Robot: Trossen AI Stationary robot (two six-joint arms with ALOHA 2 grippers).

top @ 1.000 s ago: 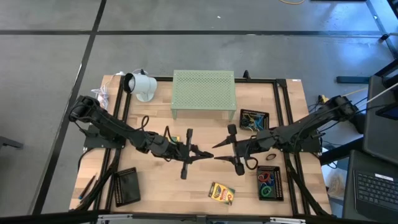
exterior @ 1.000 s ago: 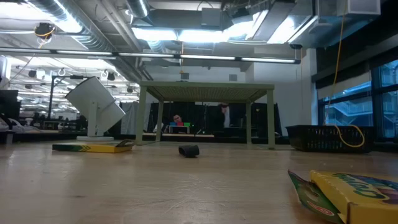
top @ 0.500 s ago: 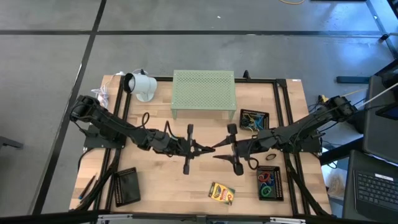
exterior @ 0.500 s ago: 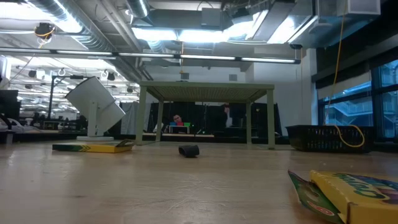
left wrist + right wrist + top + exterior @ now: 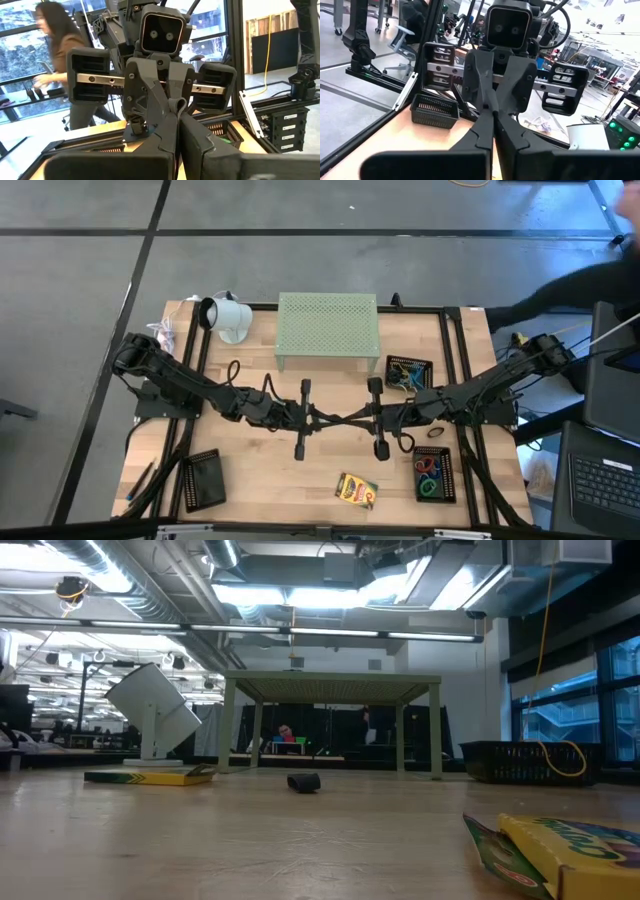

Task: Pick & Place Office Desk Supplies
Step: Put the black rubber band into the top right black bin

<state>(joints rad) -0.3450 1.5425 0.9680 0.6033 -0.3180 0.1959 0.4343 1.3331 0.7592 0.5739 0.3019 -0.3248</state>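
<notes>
My left gripper (image 5: 334, 420) and my right gripper (image 5: 347, 420) face each other above the middle of the table. Both are level and shut, tip to tip. A small dark loop shows between them. One yellow-and-green crayon box (image 5: 356, 490) lies flat near the front edge and shows close up in the low view (image 5: 570, 852). A second crayon box (image 5: 150, 777) lies flat farther back on the left. A small black clip (image 5: 303, 782) rests on the tabletop near the middle. Coloured rubber-band loops (image 5: 430, 472) lie in a black basket at the right. My left gripper's shut fingertips (image 5: 492, 102) meet the tips of my right gripper, level and high above the table. The small dark loop sits between them. My right gripper's shut fingertips (image 5: 176, 106) lie against the left gripper's tips, coming level from the table's right.
A pale green perforated stand (image 5: 327, 328) and a white lamp-like object (image 5: 225, 317) stand at the far side. A black basket (image 5: 409, 372) sits at the far right, and a black tray (image 5: 203, 478) at the near left. A person (image 5: 55, 60) walks beyond the table.
My right gripper has shut: its two fingers stood spread on either side of my left gripper's tips and have now closed together. Both hands have stayed level at the same height. A person's dark trouser leg has come into the high view at the far right.
</notes>
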